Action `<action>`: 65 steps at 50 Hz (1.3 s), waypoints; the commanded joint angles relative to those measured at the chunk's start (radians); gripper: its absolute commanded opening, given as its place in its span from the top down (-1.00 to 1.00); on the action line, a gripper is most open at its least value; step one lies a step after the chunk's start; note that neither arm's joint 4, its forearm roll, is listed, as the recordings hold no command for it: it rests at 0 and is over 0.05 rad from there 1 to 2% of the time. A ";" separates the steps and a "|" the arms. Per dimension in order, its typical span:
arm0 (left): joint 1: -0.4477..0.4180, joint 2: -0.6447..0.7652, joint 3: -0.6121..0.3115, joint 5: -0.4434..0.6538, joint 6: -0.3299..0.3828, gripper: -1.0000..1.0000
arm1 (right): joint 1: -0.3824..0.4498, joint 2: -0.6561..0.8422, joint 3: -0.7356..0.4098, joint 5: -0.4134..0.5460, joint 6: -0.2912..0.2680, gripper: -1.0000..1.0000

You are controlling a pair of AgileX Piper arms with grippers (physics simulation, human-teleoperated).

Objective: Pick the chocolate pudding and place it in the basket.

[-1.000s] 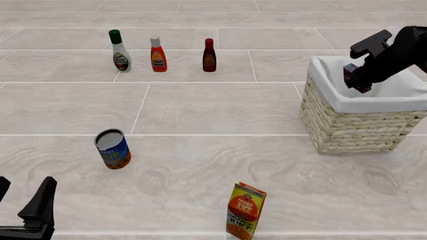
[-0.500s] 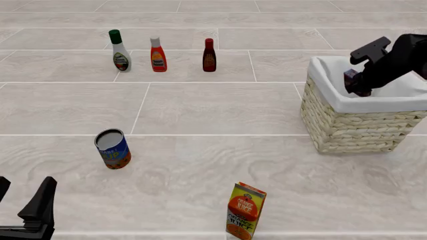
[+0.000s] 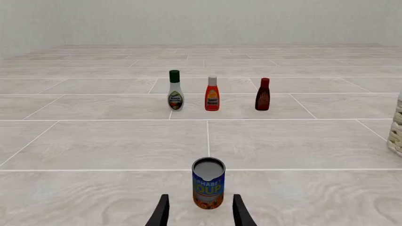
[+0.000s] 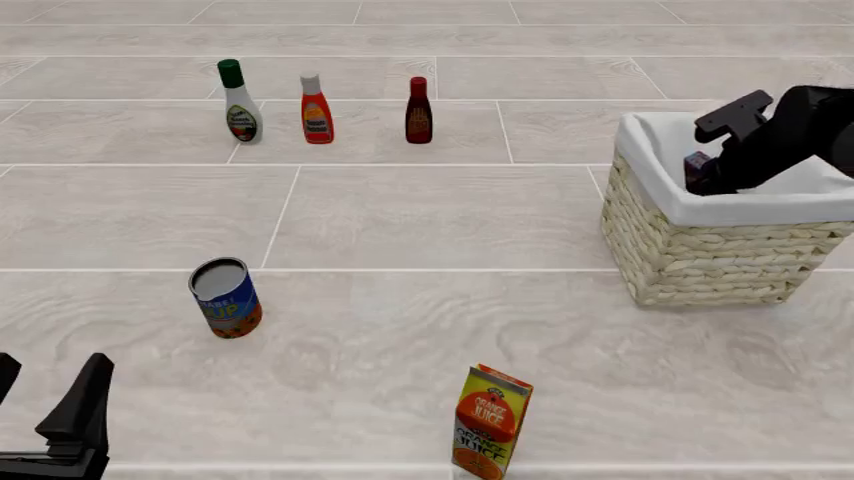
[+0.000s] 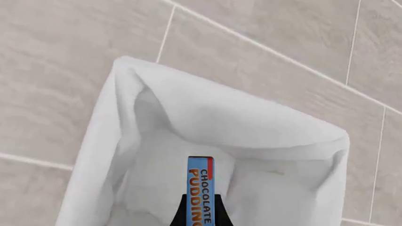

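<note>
Grey wood-grain tabletop [image 4: 427, 220] carries every item. Nearest the camera in the front view, the left tool [image 4: 54, 425] sits at the lower left corner, low over the surface, its two dark fingers [image 3: 161, 213] spread apart with nothing between them. An orange juice carton [image 4: 491, 421] stands upright near the front edge, centre-right. Further forward, a blue-and-orange soup can [image 4: 226, 297] stands upright on the left side; in the left wrist view the can [image 3: 208, 182] lies just beyond the gap between the fingertips, not touched by them.

On the right, a pale woven basket [image 4: 707, 262] with a white cloth lining [image 5: 238, 117] folded over its rim stands well apart from the can and the juice carton. The right tool [image 4: 710, 165] reaches down into the basket opening from the right and is clamped on the chocolate pudding [image 5: 201, 188], a narrow carton gripped on both sides. The pudding [image 4: 695, 168] hangs inside the lined opening, below rim level near the far left wall; contact with the basket floor cannot be determined.

At the far side, three bottles stand upright in a row: a white dressing bottle [image 4: 240, 102] with a green cap, a red bottle [image 4: 316, 110] with a white cap, and a dark red bottle [image 4: 419, 111]
</note>
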 commanded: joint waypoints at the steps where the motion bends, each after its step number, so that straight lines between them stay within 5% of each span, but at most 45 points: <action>1: 0.000 0.001 0.000 0.000 -0.001 -1.00 | -0.011 0.008 0.009 -0.012 0.006 1.00; 24: 0.000 0.001 0.000 -0.001 -0.001 -1.00 | -0.019 0.013 -0.020 -0.008 0.010 1.00; 25: 0.000 0.001 0.000 -0.001 -0.001 -1.00 | -0.021 0.010 -0.016 -0.013 0.005 -1.00; 65: 0.000 0.001 0.000 -0.001 -0.001 -1.00 | -0.006 -0.021 -0.067 0.020 0.026 -1.00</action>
